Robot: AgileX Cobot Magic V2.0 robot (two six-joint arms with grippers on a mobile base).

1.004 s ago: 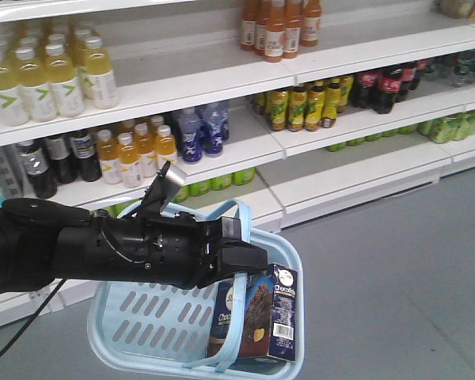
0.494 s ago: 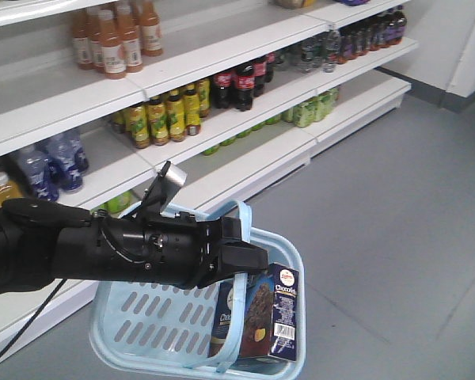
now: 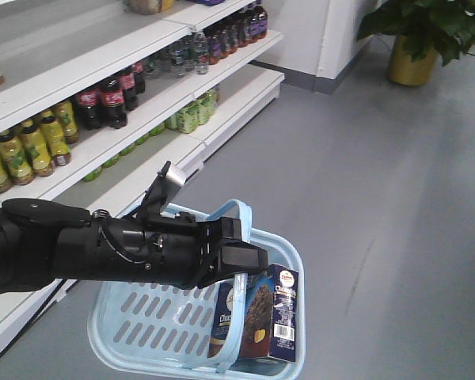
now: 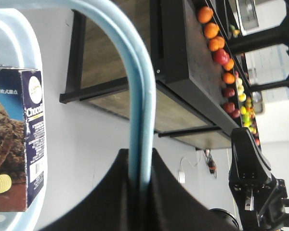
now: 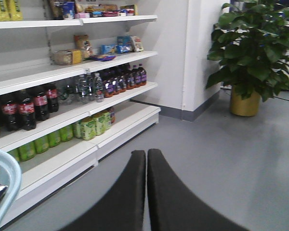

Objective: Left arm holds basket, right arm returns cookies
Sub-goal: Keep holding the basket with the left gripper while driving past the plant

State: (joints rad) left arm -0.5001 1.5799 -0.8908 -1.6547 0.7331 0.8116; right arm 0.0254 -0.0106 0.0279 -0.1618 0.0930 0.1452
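**Basket hung from left gripper, cookies inside, right gripper closed**

- Nearest, bottom centre of the front view: the light blue plastic shopping basket (image 3: 142,336), rectangular with slotted sides, hung clear of the floor.
- The dark navy and brown "Chocofole" cookie box (image 3: 261,317) stood upright inside the basket, against its right end wall. The barcode side faced the camera.
- The thick black cabled left arm (image 3: 71,253) came in from the left, above the basket. A small silver-grey block (image 3: 172,176) stuck up near the wrist.
- The left gripper (image 3: 239,260) was clamped on the thin light blue loop handle (image 4: 137,86). In the left wrist view its black fingers (image 4: 120,192) pinched the band from both sides. I couldn't tell whether one loop or both were in the pinch.
- The right gripper (image 5: 146,161) had its two black fingers pressed together with nothing between them, pointing out over the floor.
- The right arm (image 4: 253,178), black with smoother casing, showed low right in the left wrist view, well apart from the basket.
- Further out was the bare grey floor (image 3: 364,182).
- Far left: long white store shelves (image 3: 154,87) with dark cola bottles (image 3: 111,99) and yellow-labelled bottles (image 3: 32,146).
- Far right: a green potted plant in a gold-coloured pot (image 3: 416,47) beside a white wall corner.
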